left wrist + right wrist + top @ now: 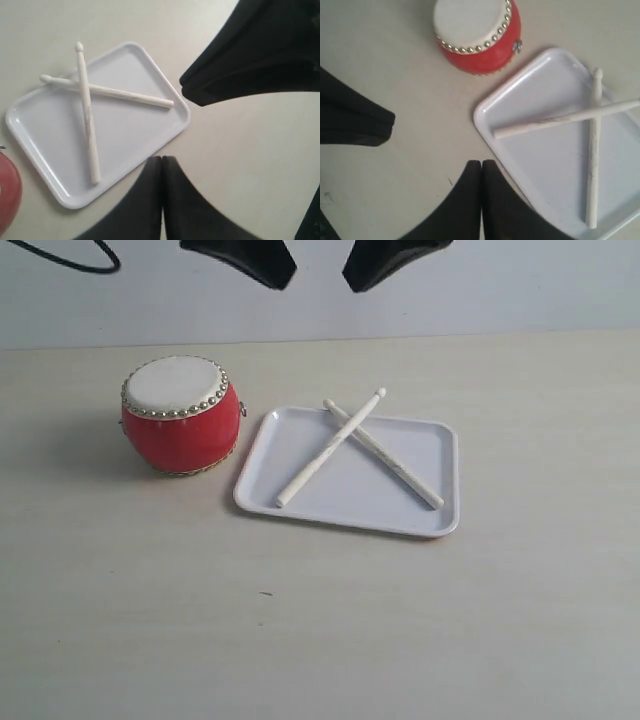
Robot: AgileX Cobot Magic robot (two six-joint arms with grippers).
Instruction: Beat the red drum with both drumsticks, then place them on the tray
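The tray [420, 445], mid-frame, holds both sticks [330, 448], crossed. The drum [180, 430] stands just left of it. The left gripper [161, 161] and right gripper [481, 164] have their jaws pressed together, empty.

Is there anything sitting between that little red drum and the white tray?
No. Only a narrow strip of bare tabletop separates the red drum from the tray; they stand apart. The exterior and right wrist views both show it.
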